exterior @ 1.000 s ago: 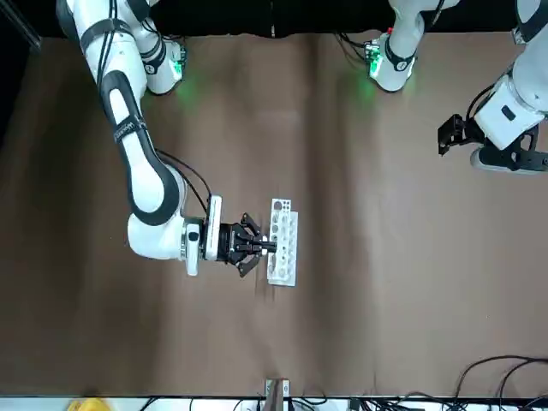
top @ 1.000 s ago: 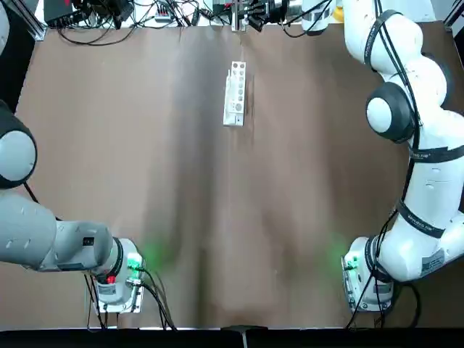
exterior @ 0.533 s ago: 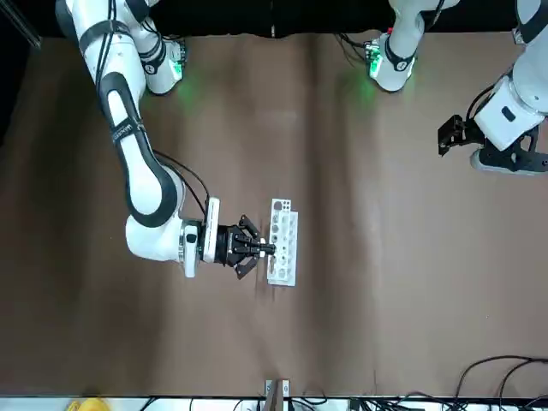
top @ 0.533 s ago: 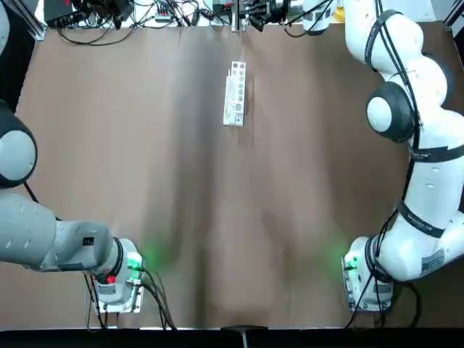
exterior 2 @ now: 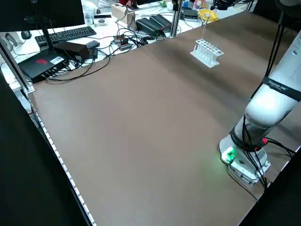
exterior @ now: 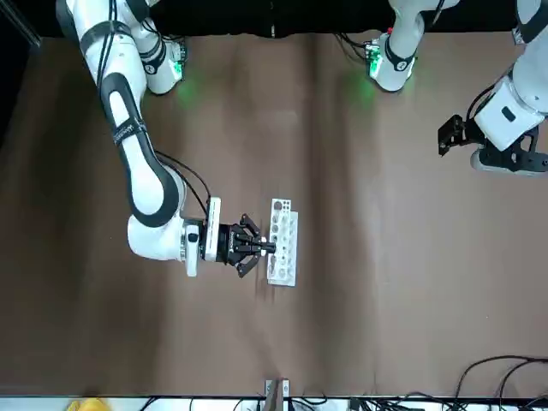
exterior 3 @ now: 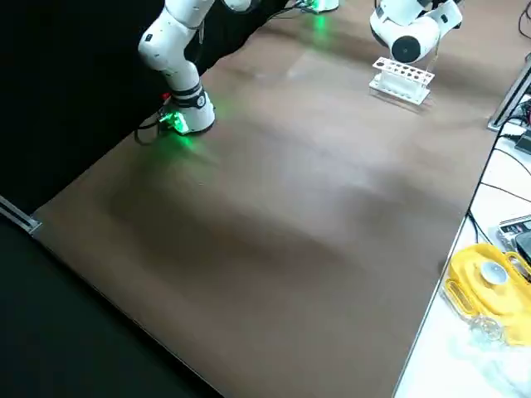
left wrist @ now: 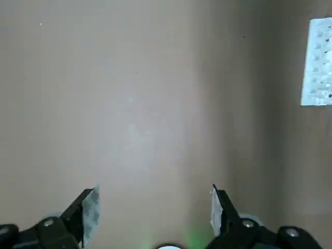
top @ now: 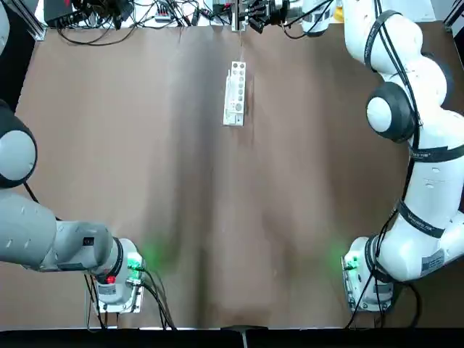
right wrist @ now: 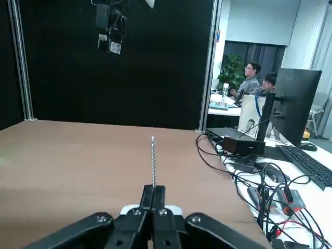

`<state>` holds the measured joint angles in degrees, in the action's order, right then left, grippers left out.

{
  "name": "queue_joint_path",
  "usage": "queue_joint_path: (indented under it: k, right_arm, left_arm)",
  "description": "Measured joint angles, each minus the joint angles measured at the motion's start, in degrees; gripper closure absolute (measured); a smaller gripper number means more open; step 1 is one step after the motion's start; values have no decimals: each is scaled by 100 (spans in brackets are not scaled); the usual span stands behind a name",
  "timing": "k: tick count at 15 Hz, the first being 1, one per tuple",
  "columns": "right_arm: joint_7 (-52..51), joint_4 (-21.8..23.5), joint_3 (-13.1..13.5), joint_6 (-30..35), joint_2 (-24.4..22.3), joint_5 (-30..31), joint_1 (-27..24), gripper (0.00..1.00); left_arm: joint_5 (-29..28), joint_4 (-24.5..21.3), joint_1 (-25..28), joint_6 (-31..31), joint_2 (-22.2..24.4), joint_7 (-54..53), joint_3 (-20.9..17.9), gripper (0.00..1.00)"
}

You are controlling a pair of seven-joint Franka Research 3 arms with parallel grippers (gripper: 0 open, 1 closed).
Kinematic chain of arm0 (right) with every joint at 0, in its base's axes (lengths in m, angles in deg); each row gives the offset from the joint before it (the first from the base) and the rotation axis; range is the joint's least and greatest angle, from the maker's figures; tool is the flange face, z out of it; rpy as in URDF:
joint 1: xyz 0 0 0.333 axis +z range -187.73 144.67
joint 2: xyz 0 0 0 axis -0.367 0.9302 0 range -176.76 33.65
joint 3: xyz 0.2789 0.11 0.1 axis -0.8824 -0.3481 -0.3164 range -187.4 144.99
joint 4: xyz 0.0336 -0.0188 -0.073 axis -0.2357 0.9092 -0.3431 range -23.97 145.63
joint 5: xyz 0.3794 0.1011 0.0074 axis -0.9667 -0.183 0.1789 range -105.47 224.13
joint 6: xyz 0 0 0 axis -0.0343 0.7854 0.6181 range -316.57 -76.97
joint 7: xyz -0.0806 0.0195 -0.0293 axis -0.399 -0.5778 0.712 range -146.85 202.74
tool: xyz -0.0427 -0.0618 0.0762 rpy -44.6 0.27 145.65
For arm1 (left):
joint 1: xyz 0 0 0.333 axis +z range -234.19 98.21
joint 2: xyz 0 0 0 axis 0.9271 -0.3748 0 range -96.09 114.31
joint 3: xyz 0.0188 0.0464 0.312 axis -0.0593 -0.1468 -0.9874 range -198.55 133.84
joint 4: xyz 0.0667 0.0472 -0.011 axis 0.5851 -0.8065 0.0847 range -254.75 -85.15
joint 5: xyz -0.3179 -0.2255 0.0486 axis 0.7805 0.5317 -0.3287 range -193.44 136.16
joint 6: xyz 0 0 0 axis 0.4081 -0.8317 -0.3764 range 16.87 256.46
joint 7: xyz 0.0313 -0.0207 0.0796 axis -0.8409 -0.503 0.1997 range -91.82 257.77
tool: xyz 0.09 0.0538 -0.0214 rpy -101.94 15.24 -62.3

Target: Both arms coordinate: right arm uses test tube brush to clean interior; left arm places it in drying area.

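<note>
My right gripper (exterior: 262, 248) reaches level across the far side of the table, right beside the white holed rack (exterior: 282, 241). It is shut on the test tube brush (right wrist: 153, 158), a thin pale stick that stands upright from its fingertips (right wrist: 154, 193). In the left side view the test tube brush (exterior 2: 203, 27) rises above the rack (exterior 2: 207, 52). The left arm (exterior: 510, 120) hangs above the table at my left. My left gripper (left wrist: 153, 201) is open and holds nothing, and it looks down on bare table with the rack (left wrist: 318, 62) off to one side.
Cables and electronics (top: 123, 13) line the far table edge. A keyboard (exterior 2: 70, 33) and black boxes lie beyond it, and a yellow object (exterior 3: 485, 282) sits off the table. People (right wrist: 259, 78) sit at desks in the background. The arm bases (top: 116, 279) (top: 370, 279) stand at the near edge.
The right arm's wrist shifted very slightly beside the rack, with the brush still in its grip. The left arm has stayed still.
</note>
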<state>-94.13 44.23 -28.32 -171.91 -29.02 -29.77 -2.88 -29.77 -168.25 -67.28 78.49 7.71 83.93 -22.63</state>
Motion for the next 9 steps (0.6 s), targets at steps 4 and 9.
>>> queue_joint_path:
  k: [4,9]
  right_arm:
    - [3,6,-2,118,0,0,0,98]
    - [5,41,-2,239,0,0,0,98]
  left_arm:
    - [0,0,0,4,-14,0,0,0]
    - [0,0,0,43,-17,0,0,0]
